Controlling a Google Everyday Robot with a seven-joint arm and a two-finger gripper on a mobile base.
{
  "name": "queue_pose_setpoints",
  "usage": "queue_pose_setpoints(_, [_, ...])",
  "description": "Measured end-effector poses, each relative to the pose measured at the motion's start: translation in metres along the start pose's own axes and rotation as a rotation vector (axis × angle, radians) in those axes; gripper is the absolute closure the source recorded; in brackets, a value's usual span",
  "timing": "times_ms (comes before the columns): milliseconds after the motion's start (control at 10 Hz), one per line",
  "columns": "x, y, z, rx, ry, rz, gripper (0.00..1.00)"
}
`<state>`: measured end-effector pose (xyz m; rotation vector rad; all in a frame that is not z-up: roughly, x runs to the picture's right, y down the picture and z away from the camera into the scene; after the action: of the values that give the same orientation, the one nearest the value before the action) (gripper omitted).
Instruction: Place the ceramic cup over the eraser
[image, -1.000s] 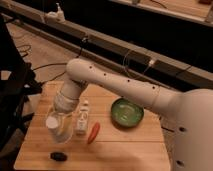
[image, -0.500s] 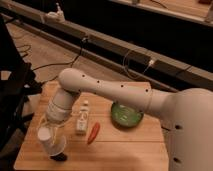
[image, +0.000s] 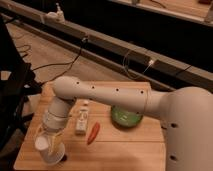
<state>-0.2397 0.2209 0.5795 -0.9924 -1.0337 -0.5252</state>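
Observation:
The ceramic cup (image: 51, 153) is small and white and is held well above the front left corner of the wooden table (image: 125, 150). My gripper (image: 50, 142) comes down on it from above, shut on the cup, with its pale fingers (image: 56, 136) on either side. The eraser is partly hidden; a black lump shows at the lower right of the cup. The white arm reaches in from the right across the table to this corner.
A white labelled bottle (image: 81, 121) lies just right of the gripper. An orange carrot-like piece (image: 93, 132) lies beside it. A green bowl (image: 125, 117) stands further right, under the arm. The table's front edge and left edge are close to the cup.
The gripper has carried the cup down and toward the front left corner. The black eraser, visible in front of the cup a second ago, is now partly out of sight.

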Motion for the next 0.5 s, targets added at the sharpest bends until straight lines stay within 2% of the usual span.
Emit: queue_pose_setpoints(500, [0.034, 0.004, 0.001, 0.048, -0.074, 0.05, 0.36])
